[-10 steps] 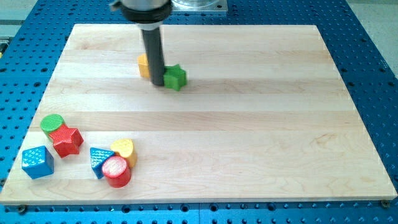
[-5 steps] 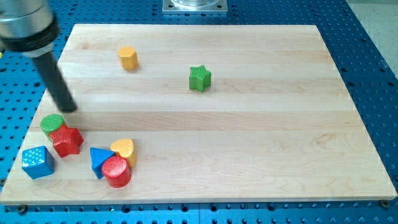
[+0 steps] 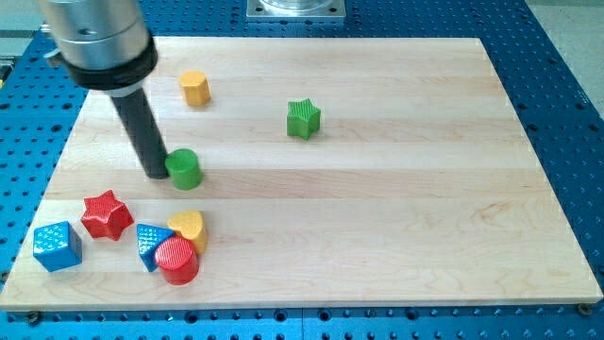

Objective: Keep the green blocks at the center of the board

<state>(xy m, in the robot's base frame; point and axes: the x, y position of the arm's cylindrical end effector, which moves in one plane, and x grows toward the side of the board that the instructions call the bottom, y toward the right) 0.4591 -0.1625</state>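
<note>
A green cylinder (image 3: 184,169) stands on the board left of centre. My tip (image 3: 156,174) touches its left side. A green star (image 3: 304,118) lies near the board's upper middle, far to the right of my tip. The dark rod rises from the tip to the view's upper left.
A yellow hexagonal block (image 3: 195,87) sits near the view's top. At the bottom left lie a red star (image 3: 105,214), a blue cube (image 3: 57,246), a blue triangle (image 3: 148,242), a yellow heart (image 3: 189,227) and a red cylinder (image 3: 176,260). The wooden board (image 3: 425,236) ends at blue perforated table.
My tip has moved right and down. The green cylinder has slid up and right, away from the red star. The green star and yellow block have not moved in the last half second.
</note>
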